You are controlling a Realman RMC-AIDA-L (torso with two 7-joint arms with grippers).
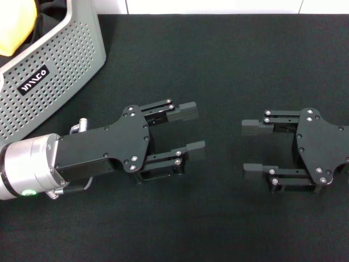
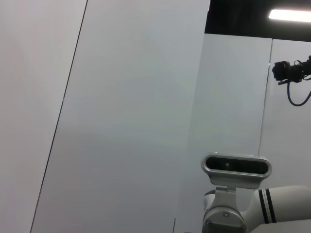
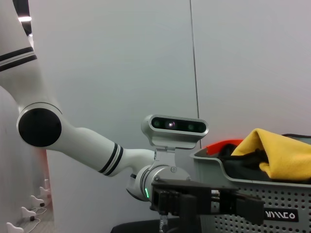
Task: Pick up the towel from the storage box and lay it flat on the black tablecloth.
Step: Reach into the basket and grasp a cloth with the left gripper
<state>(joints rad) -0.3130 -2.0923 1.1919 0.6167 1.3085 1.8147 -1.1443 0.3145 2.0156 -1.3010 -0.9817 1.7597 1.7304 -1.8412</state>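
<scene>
Towel [image 3: 274, 155] heaped in storage box [image 3: 252, 196] — head and right wrist views only; left hand [image 1: 188, 129], right hand [image 1: 256, 147] spread apart.

- The black tablecloth [image 1: 229, 60] covered the bench.
- The storage box [image 1: 65, 65] stood on it at the far left.
- The towel [image 1: 16, 24] lay in the box.
- The left claw [image 1: 188, 131] hung near-right of the box.
- The right claw [image 1: 253, 147] sat further right, facing the left claw.
</scene>
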